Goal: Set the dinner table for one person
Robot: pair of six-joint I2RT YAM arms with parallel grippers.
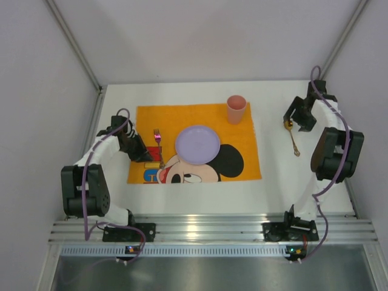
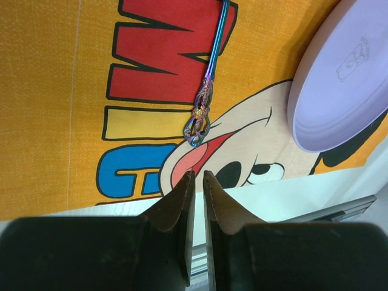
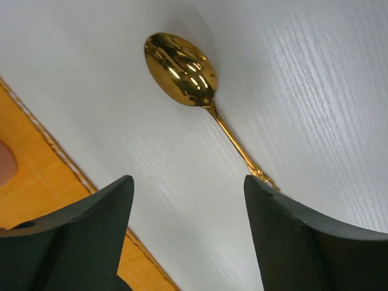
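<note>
Two arms reach over the table (image 1: 200, 197), a wide matte white top with a faint wood-like grain in the right wrist view. An orange cloth placemat (image 1: 151, 118), rectangular and printed with a cartoon mouse face, lies on the left and middle of the table.

At the placemat's centre sits a round lilac plate (image 1: 197, 144), smooth and shallow (a faint bear outline shows on it in the left wrist view). A pink cup (image 1: 236, 109), slightly tapered, stands upright at the placemat's far right corner.

Left of the plate a slim fork (image 1: 159, 148) lies flat on the cloth, tines toward the far side. Its metal is iridescent, blue through purple, and the handle ends in an ornate scrolled tip. The left gripper (image 2: 197, 176) sits just near of that tip, apart from it, its dark wedge-shaped fingers clenched on nothing with only a thin slit between them.

On bare table right of the placemat lies a polished gold spoon (image 3: 182, 70), oval bowl far, thin decorated handle running near. The right gripper (image 3: 188, 182) hangs above it, its fingers spread wide and holding nothing.
</note>
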